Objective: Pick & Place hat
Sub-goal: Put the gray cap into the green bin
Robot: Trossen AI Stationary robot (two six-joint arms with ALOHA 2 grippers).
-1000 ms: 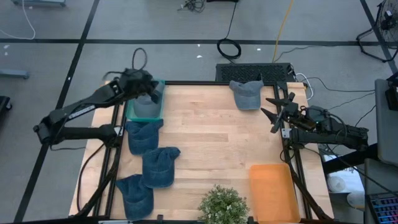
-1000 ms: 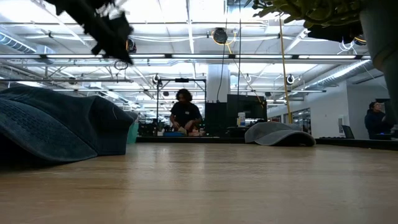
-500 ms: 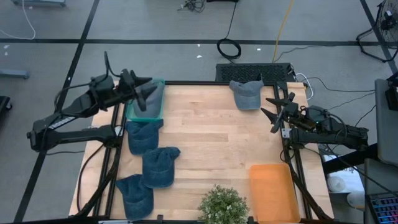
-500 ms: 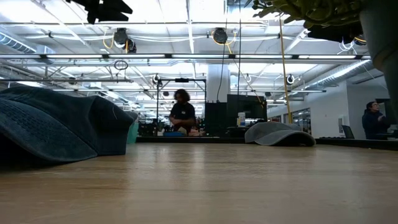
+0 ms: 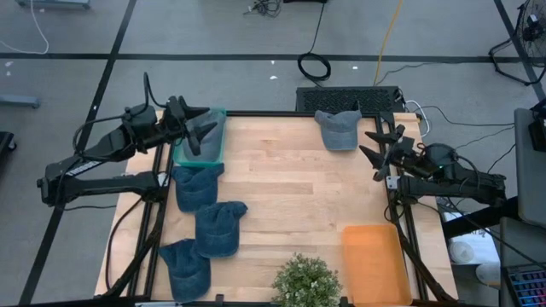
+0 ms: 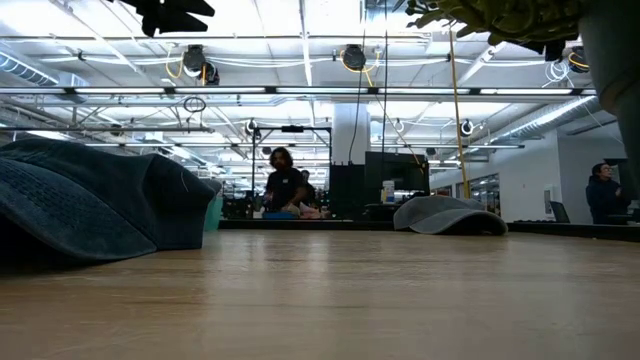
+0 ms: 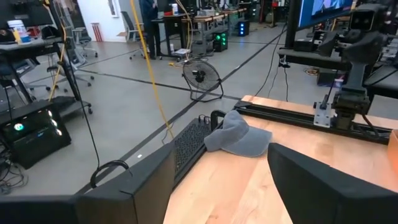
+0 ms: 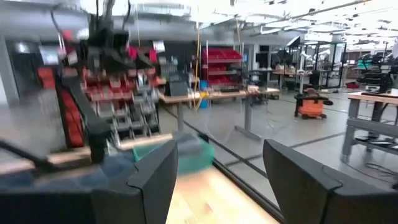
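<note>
**Both sets of jaws spread and empty, one grey hat in the bin, four more waiting**

I'm holding both pairs of jaws wide apart with nothing between them. My left gripper (image 5: 198,130) is hovering above the teal bin (image 5: 201,159) at the table's far left corner; my right gripper (image 5: 381,151) is waiting over the right edge.

Working down by size: the wooden table (image 5: 290,196) is carrying three dark blue hats along its left side — one (image 5: 196,186) just beside the bin, one (image 5: 218,227) below it, one (image 5: 185,267) at the near edge. A grey cap (image 5: 339,128) is sitting at the far edge, well apart from them. The bin is showing a grey hat inside, so I'm judging one placement done. The orange tray (image 5: 374,263) is lying bare; the potted plant (image 5: 305,281) is standing next to it. Four hats are left, I reckon.
</note>
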